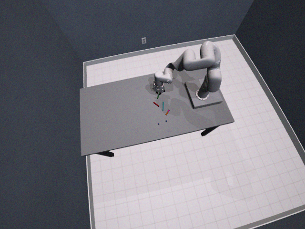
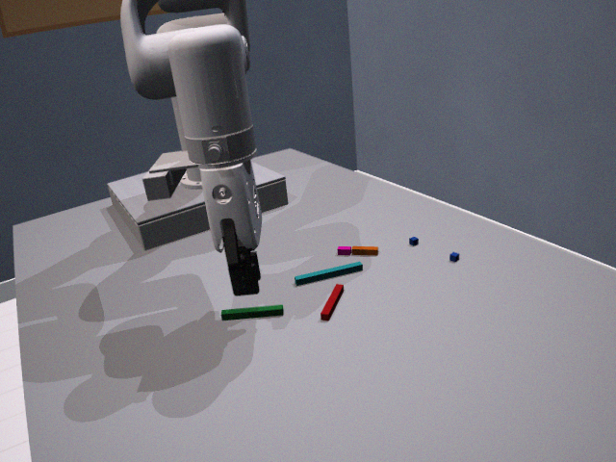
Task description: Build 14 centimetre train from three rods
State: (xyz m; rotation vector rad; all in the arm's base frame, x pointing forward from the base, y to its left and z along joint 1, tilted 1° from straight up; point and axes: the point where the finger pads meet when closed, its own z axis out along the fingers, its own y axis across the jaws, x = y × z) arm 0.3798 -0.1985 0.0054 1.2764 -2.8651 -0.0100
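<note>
We see a grey table [image 2: 448, 377] carrying the arm's grey base slab [image 2: 124, 198]. Lying flat on it are a green rod [image 2: 252, 312], red rod [image 2: 332, 301], turquoise rod [image 2: 328, 273], a magenta rod [image 2: 344, 250] touching an orange rod [image 2: 365, 250] end to end, and two blue cubes [image 2: 413, 241] well apart.

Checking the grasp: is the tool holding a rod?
No. The tool hangs partly closed above the green rod, which lies flat on the table.
</note>
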